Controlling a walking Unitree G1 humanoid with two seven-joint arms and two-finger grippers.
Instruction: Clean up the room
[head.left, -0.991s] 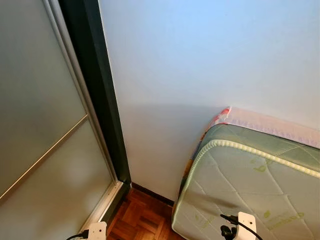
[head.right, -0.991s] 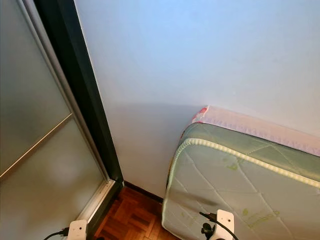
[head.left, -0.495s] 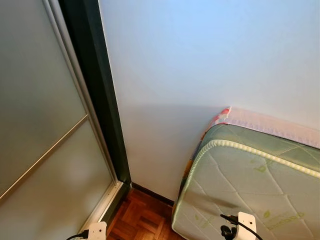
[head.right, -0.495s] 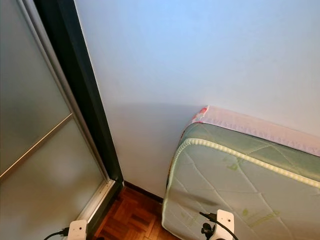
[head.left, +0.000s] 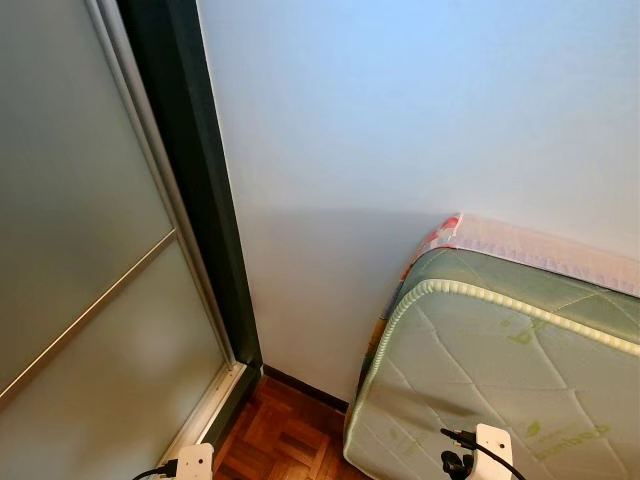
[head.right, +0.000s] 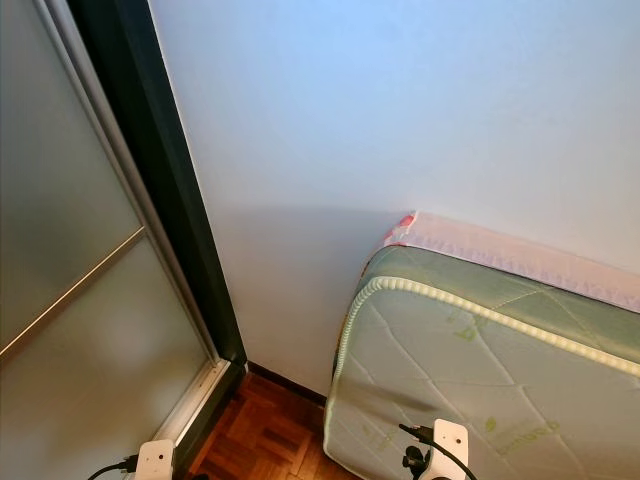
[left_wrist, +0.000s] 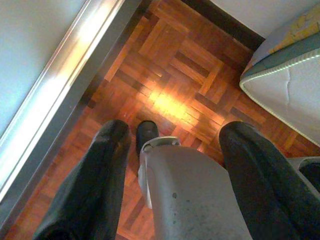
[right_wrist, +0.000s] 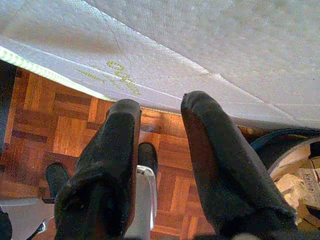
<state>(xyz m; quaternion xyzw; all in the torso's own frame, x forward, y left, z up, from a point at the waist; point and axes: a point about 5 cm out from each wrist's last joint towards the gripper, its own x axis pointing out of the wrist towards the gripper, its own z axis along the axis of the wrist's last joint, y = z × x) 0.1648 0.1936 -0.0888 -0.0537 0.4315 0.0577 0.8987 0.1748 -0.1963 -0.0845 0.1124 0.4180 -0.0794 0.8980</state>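
Note:
I face a room corner with a plain white wall (head.left: 400, 120). Both arms hang low. My left gripper (left_wrist: 175, 129) is open over the parquet floor (left_wrist: 180, 65), with nothing between its black fingers (left_wrist: 102, 170); my own grey leg and dark foot show between them. My right gripper (right_wrist: 160, 105) is open too, beside the lower edge of a green-and-white quilted mattress (right_wrist: 200, 45), holding nothing. A round container (right_wrist: 295, 172) with what looks like crumpled paper sits at the corner of the right wrist view.
A frosted sliding door (head.left: 80, 250) in a dark frame (head.left: 200, 190) fills the left. The mattress (head.left: 500, 370) leans on its side against the wall at the right, with a pink-edged one (head.left: 540, 245) behind it. A narrow strip of parquet (head.left: 285, 435) lies between them.

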